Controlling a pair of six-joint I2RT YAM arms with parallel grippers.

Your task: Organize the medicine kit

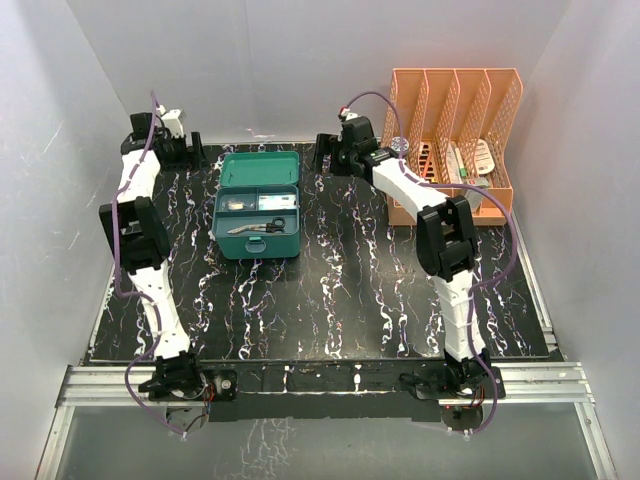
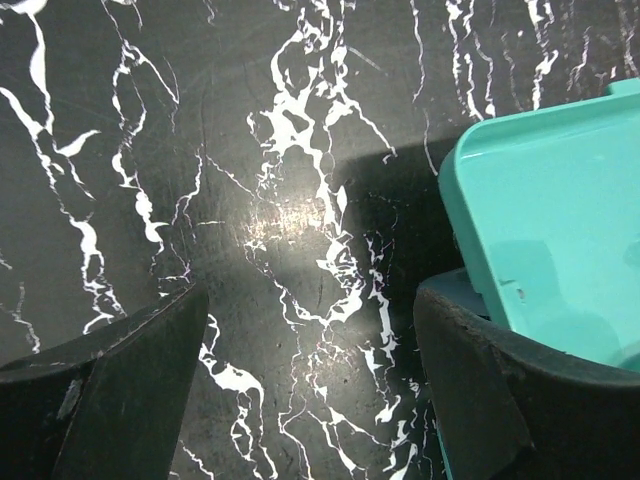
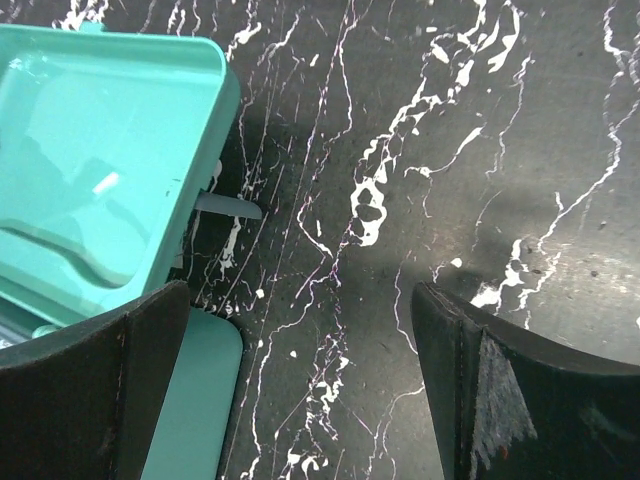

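The teal medicine kit (image 1: pixel 258 212) stands open at the back left of the black marble table, its lid (image 1: pixel 260 168) laid back. Inside lies a divided tray with scissors (image 1: pixel 262 227) and a small packet. My left gripper (image 1: pixel 190 150) is open and empty, just left of the lid. In the left wrist view the lid corner (image 2: pixel 550 230) shows beside the right finger. My right gripper (image 1: pixel 330 155) is open and empty, just right of the lid. In the right wrist view the lid (image 3: pixel 100 160) and a box corner (image 3: pixel 195 400) lie at the left.
An orange slotted file rack (image 1: pixel 455 140) with several supplies in its slots stands at the back right. White walls close the table on three sides. The aluminium rail (image 1: pixel 320 380) with both arm bases runs along the near edge.
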